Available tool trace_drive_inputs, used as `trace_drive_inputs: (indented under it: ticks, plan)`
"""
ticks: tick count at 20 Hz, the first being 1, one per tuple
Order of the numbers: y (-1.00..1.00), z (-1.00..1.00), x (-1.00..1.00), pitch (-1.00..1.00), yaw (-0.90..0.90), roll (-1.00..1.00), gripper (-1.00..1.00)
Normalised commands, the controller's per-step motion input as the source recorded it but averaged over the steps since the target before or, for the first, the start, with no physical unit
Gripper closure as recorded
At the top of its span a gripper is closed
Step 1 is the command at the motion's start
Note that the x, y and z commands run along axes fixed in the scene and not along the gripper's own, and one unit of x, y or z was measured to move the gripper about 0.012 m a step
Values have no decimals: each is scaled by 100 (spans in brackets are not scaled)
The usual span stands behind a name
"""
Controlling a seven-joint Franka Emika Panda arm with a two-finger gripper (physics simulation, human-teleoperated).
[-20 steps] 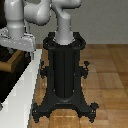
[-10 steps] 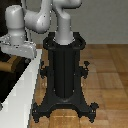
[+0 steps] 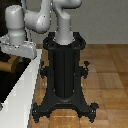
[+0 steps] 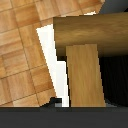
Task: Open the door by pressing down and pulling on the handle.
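Note:
In the exterior view the door [image 3: 5,82] is a dark panel at the far left inside a thick white frame [image 3: 25,87]. The tan handle [image 3: 7,65] juts from the panel. My grey-white gripper [image 3: 17,54] hangs just above the handle and a little to the exterior view's right of it. Its fingers are too small to read as open or shut. The wrist view looks down at a slant onto the handle [image 4: 84,75], a wide crosswise tan bar with an upright flat bar. The dark door panel [image 4: 116,75] and white frame [image 4: 48,50] lie behind it. No fingertips show clearly there.
The black robot pedestal [image 3: 64,70] with its splayed feet stands in the middle on the wooden floor [image 3: 107,75]. The white frame runs diagonally along the exterior view's lower left.
My gripper has come down slightly and levelled out above the handle. The door and handle have not moved.

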Motion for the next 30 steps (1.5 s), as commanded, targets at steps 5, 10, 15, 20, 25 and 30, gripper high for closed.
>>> trace_drive_inputs:
  ticks: [5, 10, 15, 20, 25, 30]
  plan:
    - [0, -60, 0, -9, 0, 0, 100]
    - [0, -40, 0, -9, 0, 0, 100]
    - [0, -20, 0, -12, 0, 0, 100]
    - [0, -60, 0, -6, 0, 0, 100]
    - [0, -60, 0, -3, 0, 0, 100]
    - [0, -60, 0, 0, 0, 0, 100]
